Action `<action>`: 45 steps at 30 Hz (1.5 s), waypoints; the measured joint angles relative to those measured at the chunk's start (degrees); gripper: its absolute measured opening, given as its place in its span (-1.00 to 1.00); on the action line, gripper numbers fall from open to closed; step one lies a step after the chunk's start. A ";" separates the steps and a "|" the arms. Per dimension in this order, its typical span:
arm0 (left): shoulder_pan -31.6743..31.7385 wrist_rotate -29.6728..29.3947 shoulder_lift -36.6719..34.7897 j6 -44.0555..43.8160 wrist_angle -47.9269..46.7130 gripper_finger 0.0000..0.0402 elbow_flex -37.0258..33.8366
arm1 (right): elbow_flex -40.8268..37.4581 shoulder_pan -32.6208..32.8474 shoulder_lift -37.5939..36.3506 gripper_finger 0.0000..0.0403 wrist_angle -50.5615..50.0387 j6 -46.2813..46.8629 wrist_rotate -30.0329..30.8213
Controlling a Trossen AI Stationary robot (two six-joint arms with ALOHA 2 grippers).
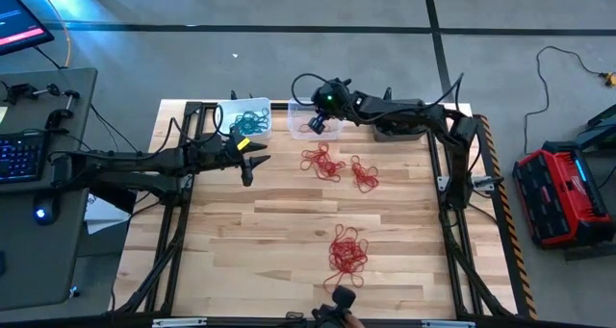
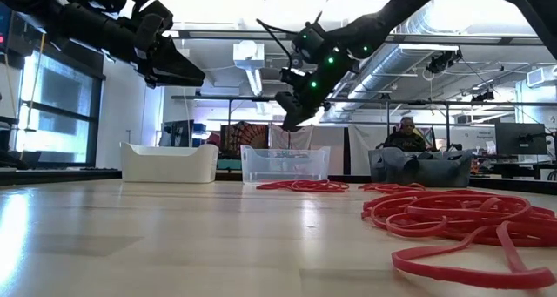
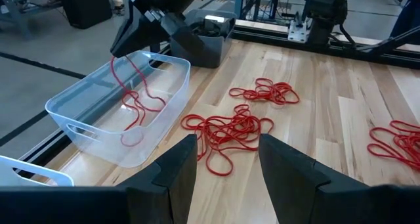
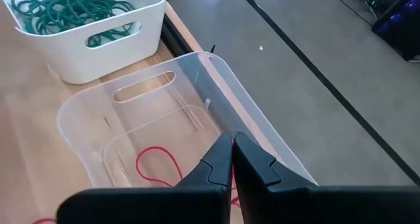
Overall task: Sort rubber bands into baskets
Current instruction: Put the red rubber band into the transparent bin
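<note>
Three baskets are lined up along the far edge of the table (image 1: 289, 222): a white basket (image 1: 243, 117) on the left, a clear basket (image 1: 318, 126) in the middle and a dark grey basket (image 3: 205, 43) to its right. Teal rubber bands (image 4: 69, 7) are piled inside the white basket. The right gripper (image 3: 134, 37) is held over the clear basket with its fingers pressed together, pinching a bunch of red rubber bands (image 3: 134, 96) that hangs down into that basket. The left gripper (image 3: 226, 161) is held above the table to the left, just near of the white basket, with its fingers spread and nothing between them. Two red bunches (image 1: 325, 162) are seen lying on the wood close to the clear basket, on its near side. A larger red bunch (image 1: 347, 250) lies well apart from them, toward the near edge. A seated person (image 2: 406, 133) is seen in the room beyond the table.
</note>
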 joint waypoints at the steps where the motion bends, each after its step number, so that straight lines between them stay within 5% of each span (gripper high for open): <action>1: 0.00 0.00 0.00 0.00 0.00 -0.22 0.00 | 0.00 0.02 0.00 -1.00 0.02 -0.11 0.00; 29: 0.00 -0.61 -0.02 2.01 0.02 -0.22 0.00 | -0.47 3.15 0.00 -1.00 1.01 3.85 -0.63; 45: 0.20 -0.85 0.00 2.62 1.88 -0.22 0.00 | -21.41 5.45 -15.98 -1.00 12.59 8.77 -0.96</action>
